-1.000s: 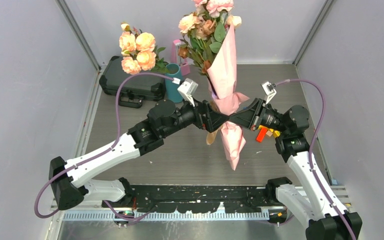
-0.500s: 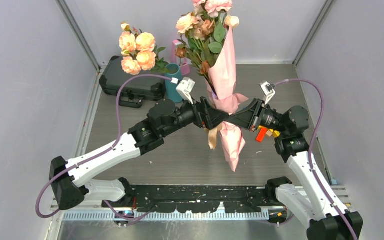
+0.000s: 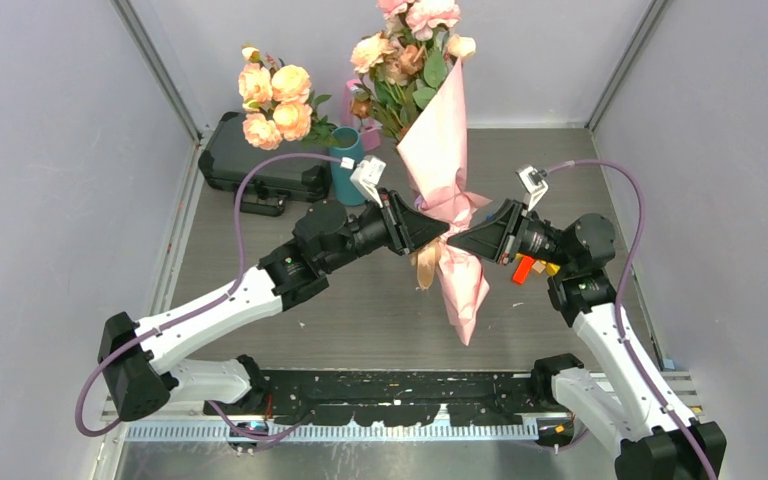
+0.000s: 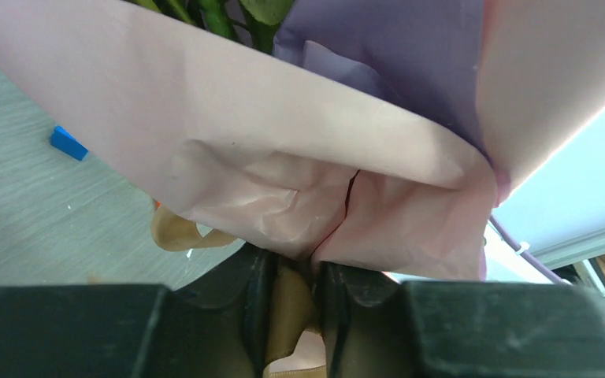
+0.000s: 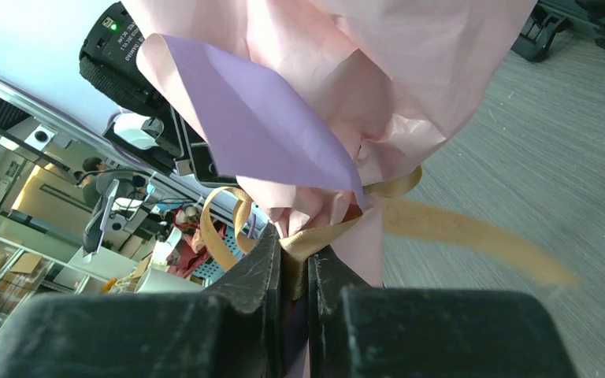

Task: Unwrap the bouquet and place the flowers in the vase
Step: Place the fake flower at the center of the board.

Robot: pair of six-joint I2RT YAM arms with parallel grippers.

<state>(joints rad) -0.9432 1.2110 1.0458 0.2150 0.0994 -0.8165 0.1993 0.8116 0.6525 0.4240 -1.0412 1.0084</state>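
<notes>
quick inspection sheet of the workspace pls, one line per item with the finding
surface: grey wood-grain table
job's things: bouquet held upright, ribbon hanging; teal vase at the back
clutter: black case, peach roses, pink object, orange and yellow bits, blue block
grippers: left gripper shut on ribbon; right gripper shut on bouquet's tied waist
cables: purple cables loop off both wrists, clear of bouquet
surroundings: grey walls

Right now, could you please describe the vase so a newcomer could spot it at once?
Find the black hard case at the far left of the grey table. Immediately right of it stands the plain teal-blue cylindrical vase, beside the big peach-orange roses. It is the only teal thing there, straight-sided, unlike the pink object behind it.
</notes>
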